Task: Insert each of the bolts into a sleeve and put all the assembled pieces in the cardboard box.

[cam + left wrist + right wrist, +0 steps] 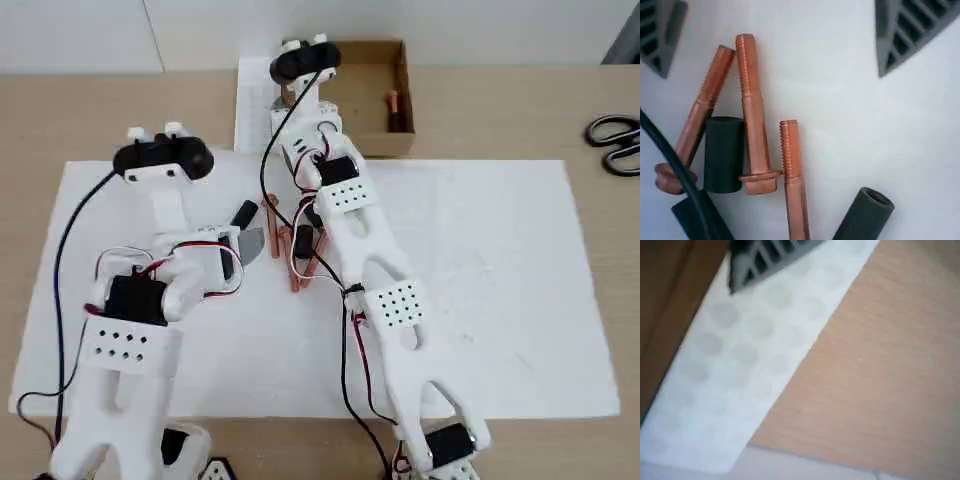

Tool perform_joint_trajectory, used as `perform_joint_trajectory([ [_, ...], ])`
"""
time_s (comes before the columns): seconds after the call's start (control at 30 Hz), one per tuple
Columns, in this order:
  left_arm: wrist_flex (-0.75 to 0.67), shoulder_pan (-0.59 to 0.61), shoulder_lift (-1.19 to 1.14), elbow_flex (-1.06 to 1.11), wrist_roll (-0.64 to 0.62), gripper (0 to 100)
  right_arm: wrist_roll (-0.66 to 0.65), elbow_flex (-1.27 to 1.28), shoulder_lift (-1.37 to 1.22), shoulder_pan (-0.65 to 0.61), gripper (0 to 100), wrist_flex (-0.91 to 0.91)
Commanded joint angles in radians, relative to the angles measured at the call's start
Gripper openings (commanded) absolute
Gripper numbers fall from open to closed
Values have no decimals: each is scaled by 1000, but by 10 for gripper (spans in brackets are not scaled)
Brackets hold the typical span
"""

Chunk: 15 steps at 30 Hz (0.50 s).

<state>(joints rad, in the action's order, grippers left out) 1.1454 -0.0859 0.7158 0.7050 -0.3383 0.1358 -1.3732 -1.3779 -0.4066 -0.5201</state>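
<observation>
Bolts (753, 110) on sheet (480, 280) (box (385, 146) behind)

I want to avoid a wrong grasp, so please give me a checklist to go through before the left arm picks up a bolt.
1. Left gripper open: ok, its fingers are wide apart above the bolts.
2. Middle bolt free to grasp: not ok, a sleeve lies close beside it and the short bolt touches its flange.
3. Black cable clear of parts: not ok, it crosses the left bolt.
4. Separate sleeve reachable: ok, it lies apart.
5. Right gripper empty: cannot tell.
6. Cardboard box has room: ok, one piece inside.
</observation>
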Motion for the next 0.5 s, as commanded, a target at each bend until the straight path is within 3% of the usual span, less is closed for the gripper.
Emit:
perform_joint_trajectory([
  [0.0,-15,9,21,-4,6,256,-3,-31,8,-4,134,-2],
  [0.47,-12,9,21,-4,6,256,-8,-26,-45,-25,132,-4],
])
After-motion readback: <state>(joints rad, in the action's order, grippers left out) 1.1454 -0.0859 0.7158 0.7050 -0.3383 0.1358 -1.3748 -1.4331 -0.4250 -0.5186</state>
